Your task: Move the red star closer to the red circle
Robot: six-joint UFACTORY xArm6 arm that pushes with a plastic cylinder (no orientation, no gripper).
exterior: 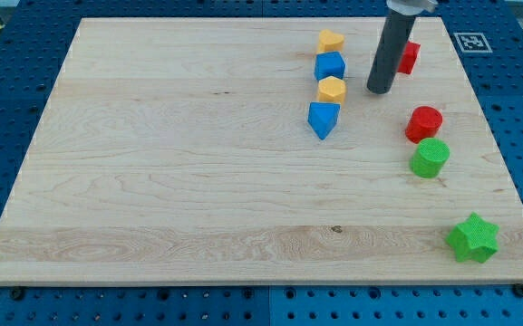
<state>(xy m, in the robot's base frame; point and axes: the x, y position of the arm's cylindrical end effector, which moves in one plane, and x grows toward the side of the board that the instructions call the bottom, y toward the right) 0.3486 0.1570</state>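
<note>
On our pale wooden worktop (170, 181) we see, near its far right corner, a red star (410, 57), a column of yellow (330, 41), blue (330, 65), yellow (332, 89) and blue (323, 119) blocks, a red circle (423, 123) touching a green circle (430, 158), and a green star (472, 238) by the near right corner.

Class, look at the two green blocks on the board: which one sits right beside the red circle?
The green cylinder, directly below the red circle and almost touching it. The green star sits apart, near the bottom right corner.

open board between red star (410, 57) and red circle (423, 123), green circle (430, 158) just below
</note>
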